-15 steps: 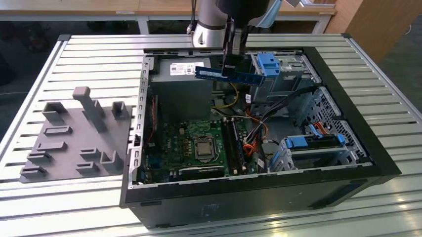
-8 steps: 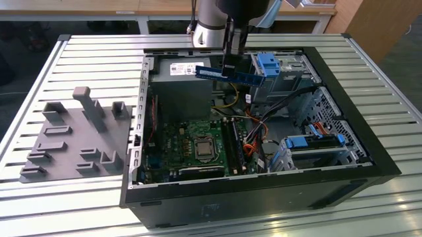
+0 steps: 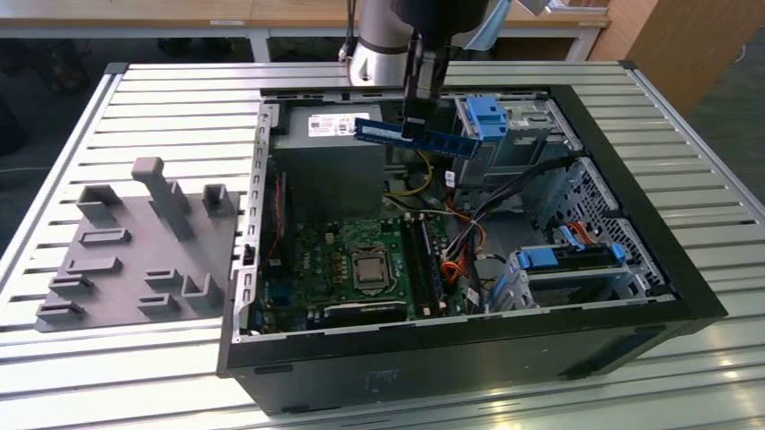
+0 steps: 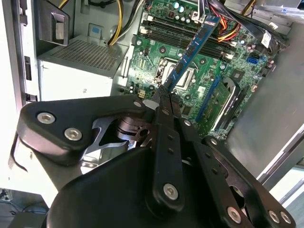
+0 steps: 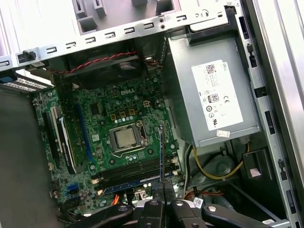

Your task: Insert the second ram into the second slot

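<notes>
One stick, the second ram (image 3: 450, 141), sits pinched between the gripper's (image 3: 415, 131) closed fingers, hanging above the open computer case (image 3: 687, 287) near the grey power supply (image 3: 329, 152).

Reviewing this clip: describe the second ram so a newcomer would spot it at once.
Start at the open black computer case in the exterior view. Above it, near the grey power supply, the end effector holds the second ram in the air. Unlike the chunky blue plastic clip beside it, it is a thin, flat blue board carrying black chips.
</notes>
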